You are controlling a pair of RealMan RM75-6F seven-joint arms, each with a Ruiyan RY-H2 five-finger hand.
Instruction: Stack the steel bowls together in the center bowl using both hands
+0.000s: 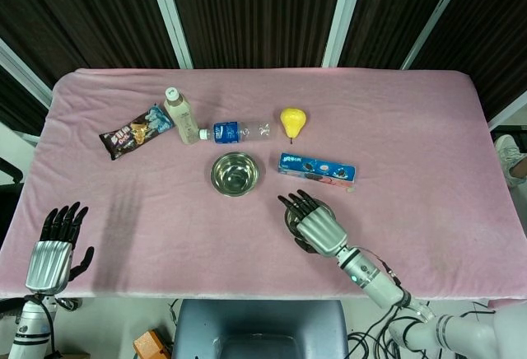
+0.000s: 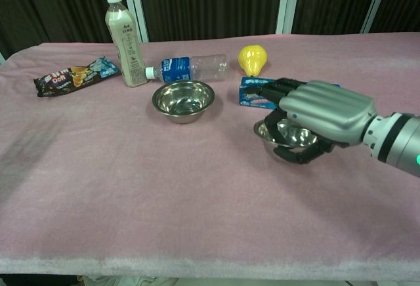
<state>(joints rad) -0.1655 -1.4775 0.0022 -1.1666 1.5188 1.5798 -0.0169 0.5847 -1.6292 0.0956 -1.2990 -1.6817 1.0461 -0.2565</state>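
From the head view, your right hand (image 1: 317, 226) covers the near steel bowl (image 1: 290, 214), fingers curled over its rim, gripping it so it can travel to the center bowl (image 1: 235, 173). Your left hand (image 1: 51, 252) hovers at the table's (image 1: 412, 128) near-left edge, fingers apart, holding nothing.

In the chest view, the right hand (image 2: 321, 112) arches palm-down over the near steel bowl (image 2: 287, 135), which appears tilted and lifted, just beside the cookie box (image 2: 254, 94).

A wide table draped in a soft pink cloth (image 1: 412, 112) is filling the room's centre; dark ribbed wall panels (image 1: 247, 13) divided by slanting white metal posts (image 1: 342, 13) are rising behind it; a dark grey padded chair back (image 1: 259, 326) is sitting at the near edge; loose cables (image 1: 370, 344) are trailing across the floor.
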